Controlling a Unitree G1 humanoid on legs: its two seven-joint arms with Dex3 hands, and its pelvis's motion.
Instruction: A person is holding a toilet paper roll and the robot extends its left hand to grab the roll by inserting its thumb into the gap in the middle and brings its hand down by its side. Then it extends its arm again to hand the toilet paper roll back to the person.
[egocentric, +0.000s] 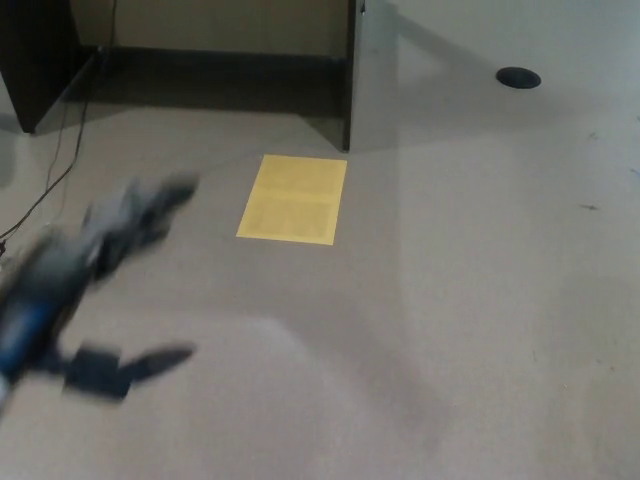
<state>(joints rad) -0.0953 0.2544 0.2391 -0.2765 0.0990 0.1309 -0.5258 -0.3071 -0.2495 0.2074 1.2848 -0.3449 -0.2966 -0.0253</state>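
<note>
My left hand (70, 275) is a motion-blurred shape low at the left edge of the head view, above the beige floor. Its fingers (140, 210) point up and to the right, and its thumb (135, 365) sticks out well apart below them. Nothing shows between them, so the hand is open. No toilet paper roll and no person are in view. My right hand does not show.
A yellow sheet (292, 198) lies on the floor in the middle. Behind it stands a dark furniture panel (350, 75), with thin cables (60, 165) trailing at the far left. A black round disc (518, 77) sits on the floor at the top right.
</note>
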